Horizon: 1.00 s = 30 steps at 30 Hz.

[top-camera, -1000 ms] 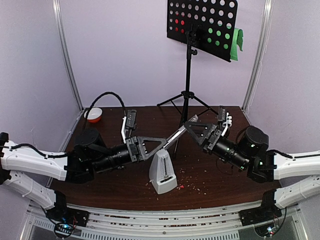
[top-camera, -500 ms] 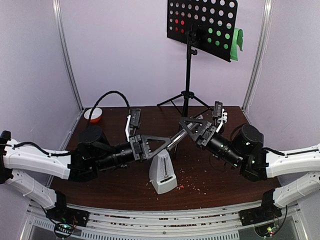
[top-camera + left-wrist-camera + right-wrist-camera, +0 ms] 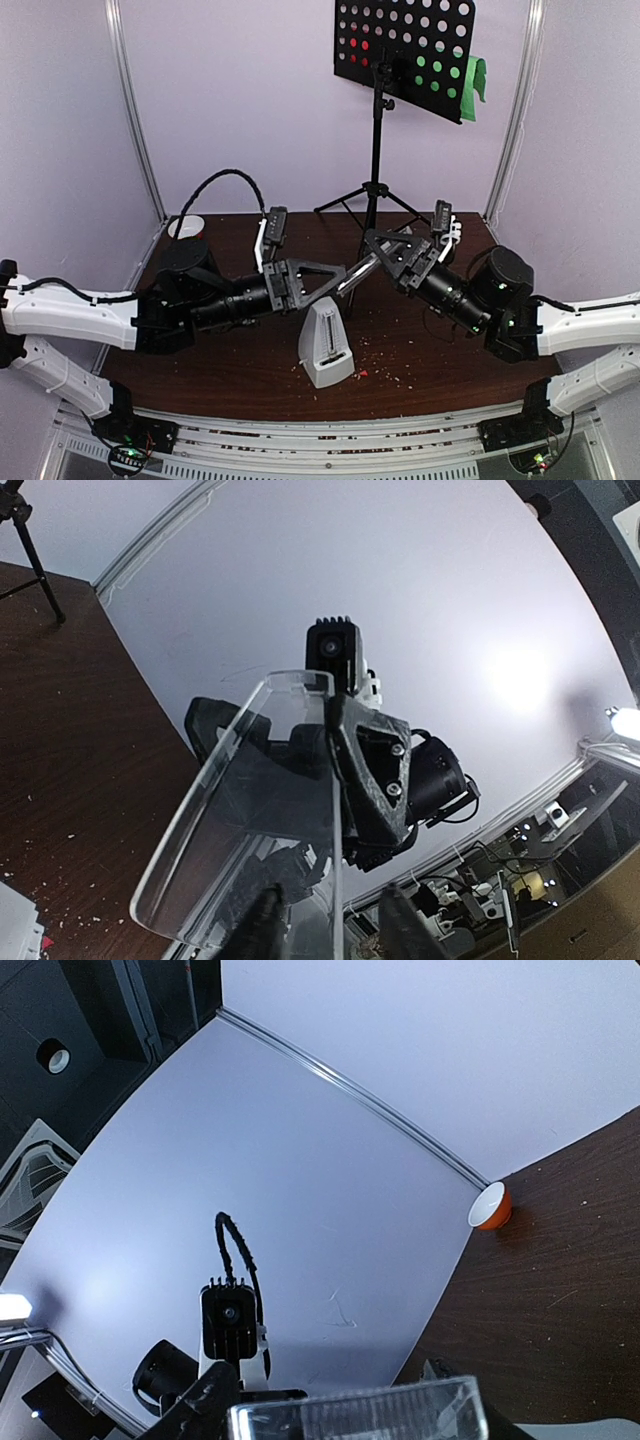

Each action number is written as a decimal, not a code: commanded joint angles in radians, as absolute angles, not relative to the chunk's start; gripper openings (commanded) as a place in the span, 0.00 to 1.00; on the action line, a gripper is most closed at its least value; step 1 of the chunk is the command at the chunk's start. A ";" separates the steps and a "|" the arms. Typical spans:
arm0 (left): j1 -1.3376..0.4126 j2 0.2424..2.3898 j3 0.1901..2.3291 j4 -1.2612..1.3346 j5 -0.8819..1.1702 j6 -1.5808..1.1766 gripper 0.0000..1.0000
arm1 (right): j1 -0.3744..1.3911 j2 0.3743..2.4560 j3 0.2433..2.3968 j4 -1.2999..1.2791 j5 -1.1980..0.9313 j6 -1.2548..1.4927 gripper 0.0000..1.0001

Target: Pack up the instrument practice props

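We see the clear cover (image 3: 358,273) in mid-air above the white metronome (image 3: 325,345). The right gripper (image 3: 382,248) clamps its far end, and the left gripper (image 3: 325,928) is narrowly parted around its near edge.

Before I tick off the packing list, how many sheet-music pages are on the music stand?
1: a red page behind the left holes of the perforated desk, with a green cloth behind its right side, poking past the edge. Others may hide behind them.

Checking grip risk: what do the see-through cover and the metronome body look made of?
The clear cover looks like rigid glossy plastic: transparent, bright edges, holds its shape. The metronome body is probably matte white plastic: opaque, even colour, no glare.
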<state>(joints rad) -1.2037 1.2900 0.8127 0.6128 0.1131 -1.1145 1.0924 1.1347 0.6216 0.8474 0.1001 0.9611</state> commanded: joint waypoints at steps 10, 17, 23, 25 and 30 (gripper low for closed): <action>-1.106 1.126 0.847 0.193 0.105 -0.919 0.89 | 1.228 0.978 0.595 0.451 0.402 0.540 0.48; -1.053 1.157 0.802 0.184 0.132 -0.926 0.86 | 1.407 1.073 0.553 0.512 0.672 0.432 0.47; -1.004 1.233 0.790 0.269 0.201 -0.939 0.81 | 1.467 1.242 0.564 0.627 0.793 0.408 0.47; -0.993 1.260 0.805 0.266 0.220 -0.927 0.78 | 1.466 1.289 0.562 0.696 0.805 0.395 0.47; -0.960 1.306 0.806 0.288 0.241 -0.918 0.75 | 1.476 1.418 0.603 0.758 0.823 0.348 0.46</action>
<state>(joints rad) -0.9855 1.2839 0.7864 0.2134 0.1993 -0.9360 1.4647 1.3499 0.5655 0.6556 0.7498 0.4007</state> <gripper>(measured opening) 0.760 0.604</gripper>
